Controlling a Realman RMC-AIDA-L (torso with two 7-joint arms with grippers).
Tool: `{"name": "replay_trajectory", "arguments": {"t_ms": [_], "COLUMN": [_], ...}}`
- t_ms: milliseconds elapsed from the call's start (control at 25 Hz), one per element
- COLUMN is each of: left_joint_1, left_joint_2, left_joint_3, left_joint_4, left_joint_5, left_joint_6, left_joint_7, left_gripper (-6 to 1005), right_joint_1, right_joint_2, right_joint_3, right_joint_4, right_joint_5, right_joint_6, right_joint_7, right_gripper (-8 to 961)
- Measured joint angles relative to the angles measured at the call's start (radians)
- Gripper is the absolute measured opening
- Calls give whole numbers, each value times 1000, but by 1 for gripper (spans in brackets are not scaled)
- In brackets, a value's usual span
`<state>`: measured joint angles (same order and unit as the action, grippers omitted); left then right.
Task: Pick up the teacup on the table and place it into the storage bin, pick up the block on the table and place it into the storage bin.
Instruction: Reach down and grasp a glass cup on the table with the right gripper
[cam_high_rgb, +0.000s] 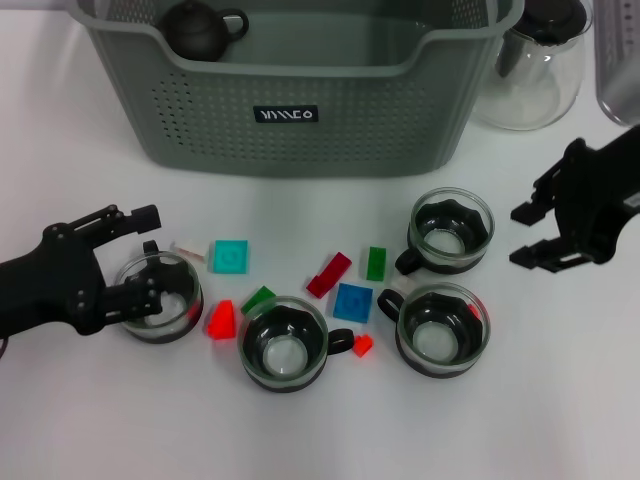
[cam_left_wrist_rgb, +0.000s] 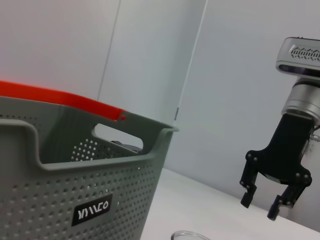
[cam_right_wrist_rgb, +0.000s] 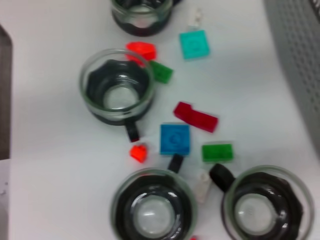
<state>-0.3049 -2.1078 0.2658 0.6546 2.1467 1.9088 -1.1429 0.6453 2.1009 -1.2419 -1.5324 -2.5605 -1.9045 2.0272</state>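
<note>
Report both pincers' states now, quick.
Left pincer: open, fingers level in the air above the leftmost teacup, not yet closed on it.
Right pincer: open, holding nothing, above the table right of the cups.

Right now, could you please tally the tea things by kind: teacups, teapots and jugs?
Teacups: 4
Teapot, inside the storage bin: 1
Glass jug: 1
Total: 6
</note>
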Motion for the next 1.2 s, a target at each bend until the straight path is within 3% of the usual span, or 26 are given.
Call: {"name": "replay_trajectory", "arguments": {"t_ms": [200, 400, 1200], "left_joint_1": [-4, 2, 9], "left_joint_2": [1, 0, -1], "left_joint_3": [-1, -24, -36], "left_joint_4": [-14, -20, -37], "left_joint_5": [-3, -2, 4], "left_joint_6": [-5, -17, -32], "left_joint_7": [-2, 0, 2], "left_gripper": [852, 852, 853], "right_joint_1": [9, 3, 24], "right_joint_2": [2, 1, -2], "right_joint_3": [-37, -107, -152], "right_joint_4": [20, 108, 314], "right_joint_5": [-13, -14, 39], "right_joint_6": [84, 196, 337], "right_joint_7": [79, 169, 19], "right_gripper": [454, 458, 459]}}
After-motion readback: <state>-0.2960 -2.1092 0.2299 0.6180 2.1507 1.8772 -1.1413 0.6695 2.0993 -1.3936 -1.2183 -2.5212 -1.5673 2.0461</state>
